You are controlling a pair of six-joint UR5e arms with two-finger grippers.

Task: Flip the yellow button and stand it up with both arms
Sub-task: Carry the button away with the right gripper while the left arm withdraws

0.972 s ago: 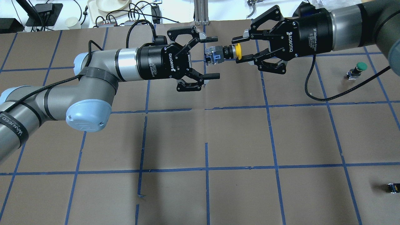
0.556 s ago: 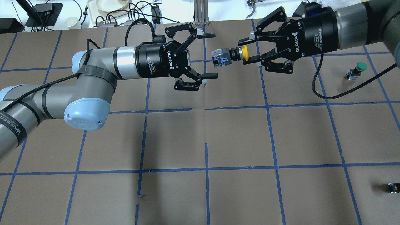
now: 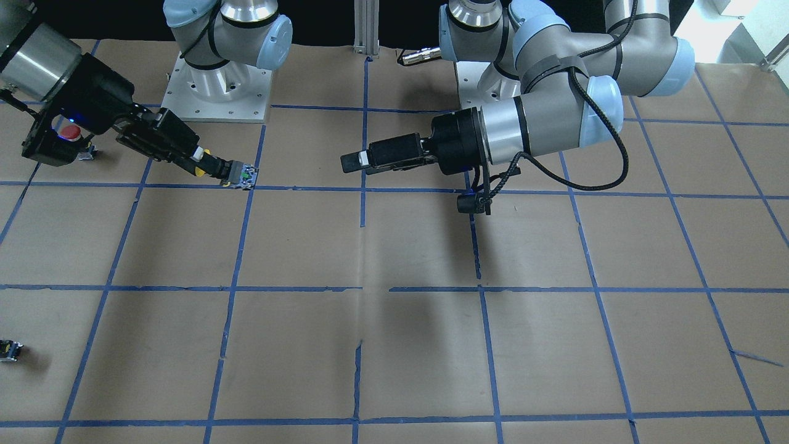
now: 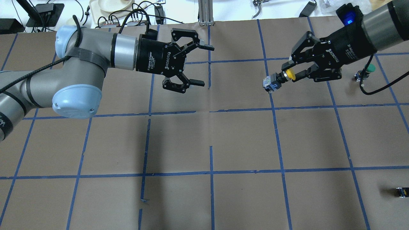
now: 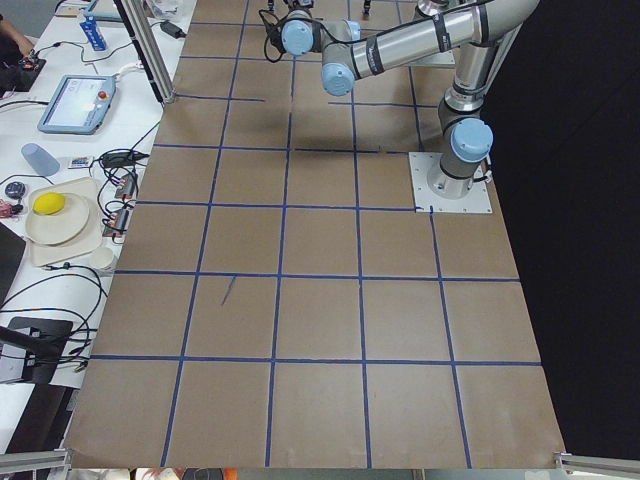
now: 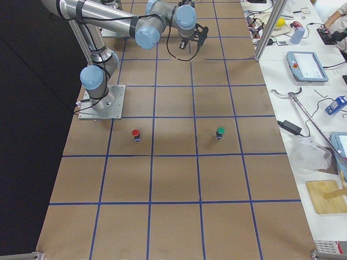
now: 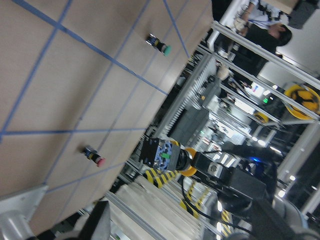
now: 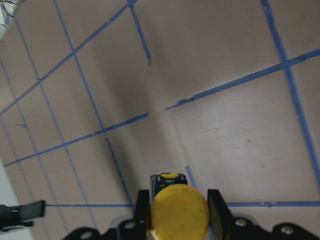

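Observation:
The yellow button (image 4: pixel 271 82) has a yellow cap and a black-and-blue body. My right gripper (image 4: pixel 290 74) is shut on its cap and holds it tilted, body end down and to the left, high over the table right of centre. In the front view the button (image 3: pixel 241 176) hangs well above the table, not touching it. In the right wrist view the cap (image 8: pixel 180 210) sits between the two fingers (image 8: pixel 141 210). My left gripper (image 4: pixel 204 65) is open and empty, well left of the button. The left wrist view shows the button (image 7: pixel 170 156) far off.
A green-capped button (image 4: pixel 367 71) stands just behind my right gripper. A red-capped button (image 3: pixel 71 132) stands under my right wrist in the front view. A small black part (image 4: pixel 402 191) lies at the near right edge. Cables and dishes lie beyond the table's far edge.
My right gripper has carried the button to the right and down toward the table, and tilted it. My left gripper has drawn back to the left and stayed open.

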